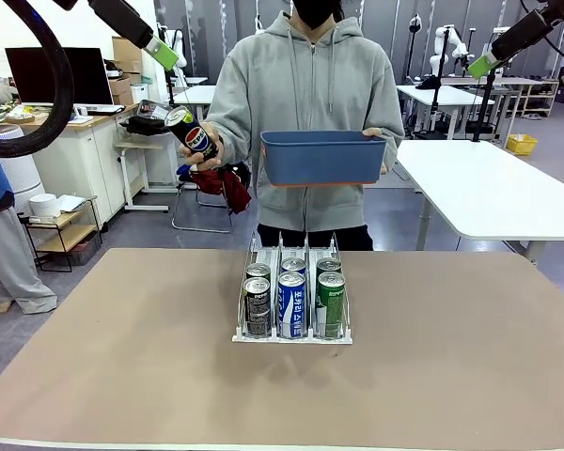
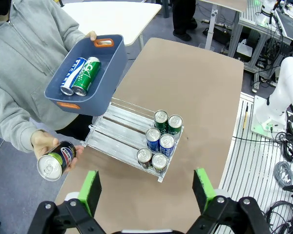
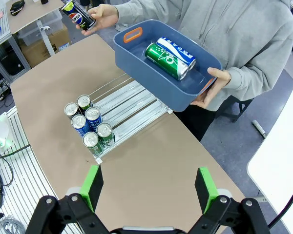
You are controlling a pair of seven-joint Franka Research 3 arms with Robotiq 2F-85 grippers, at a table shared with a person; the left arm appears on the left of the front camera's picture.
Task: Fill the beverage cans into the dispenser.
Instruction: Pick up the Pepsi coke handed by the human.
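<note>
- Six beverage cans [image 1: 291,303] stand upright in the dispenser [image 1: 291,339], at frame centre.
- Upper left, a person's hand [image 1: 210,152] holds a black can [image 1: 193,133] tilted, its top pointing up-left.
- In the blue bin [image 1: 321,158], two more cans [image 2: 80,75] lie on their sides.
- The jaws of the left gripper [image 2: 146,173] and right gripper [image 3: 148,170] are spread and empty.

Glossy aluminium beverage cans [image 1: 291,303] with bright metal tops, clear smooth plastic dispenser [image 2: 115,127], matt blue plastic bin [image 1: 321,158], matt brown tabletop [image 1: 122,357], soft grey cloth hoodie [image 1: 305,85]

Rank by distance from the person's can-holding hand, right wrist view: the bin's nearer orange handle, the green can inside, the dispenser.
1. The orange handle, beside the hand.
2. The green can, lying in the bin.
3. The dispenser, lower, on the table.
</note>
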